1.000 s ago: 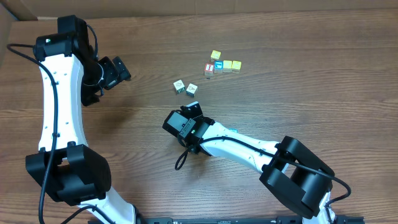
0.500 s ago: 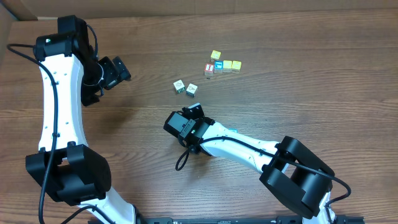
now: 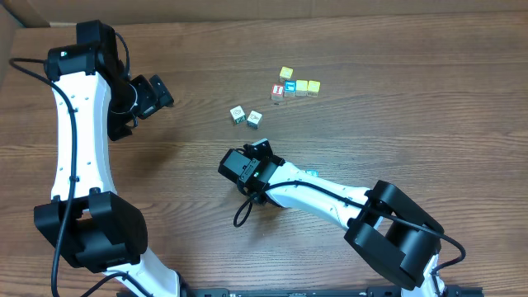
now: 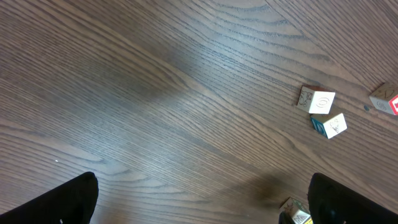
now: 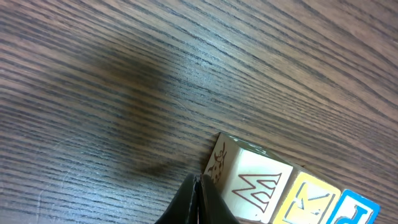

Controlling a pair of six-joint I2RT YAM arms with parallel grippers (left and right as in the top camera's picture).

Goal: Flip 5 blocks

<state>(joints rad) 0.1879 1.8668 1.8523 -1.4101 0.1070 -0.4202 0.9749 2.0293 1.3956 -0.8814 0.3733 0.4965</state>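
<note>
A brown wood-grain surface fills nearly the whole overhead view. At its far left corner a pale tan strip shows past the edge; what it is cannot be told.

The left arm, white with black joints, stands along the left side. The right arm reaches in low from the near right corner.

The left tool hangs above bare wood with its fingers spread wide, holding nothing. The right tool is closed, its dark tips pressed together with nothing between them.

Three blocks lie in a row by those tips: a whitish M block just beside them (contact cannot be told), then a yellow block and a blue block, each against the next.

A pair of whitish blocks sits near mid-surface, just beyond the right tool. Farther off lies a cluster of yellow cubes with a red-lettered cube and a blue-faced one.
</note>
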